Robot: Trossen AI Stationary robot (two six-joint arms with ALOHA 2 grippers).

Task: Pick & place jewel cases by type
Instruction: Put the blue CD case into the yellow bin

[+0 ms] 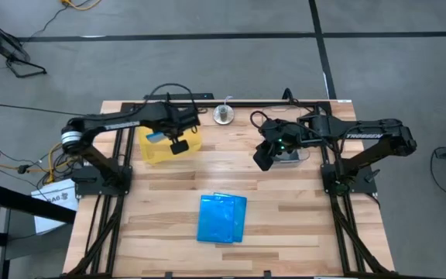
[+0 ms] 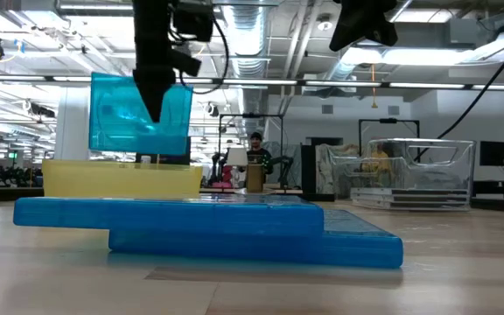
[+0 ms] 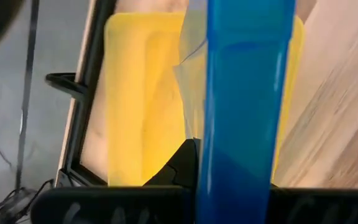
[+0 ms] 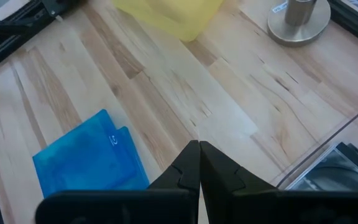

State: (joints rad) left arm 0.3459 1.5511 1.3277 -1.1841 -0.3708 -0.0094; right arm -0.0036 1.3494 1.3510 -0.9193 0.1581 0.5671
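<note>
Holding a blue jewel case above the yellow tray.

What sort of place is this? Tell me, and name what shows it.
Probably a large robotics lab or industrial workshop: exposed ceiling ducts and strip lights overhead, a wooden workbench on a grey concrete floor, and a person at equipment far behind.
</note>
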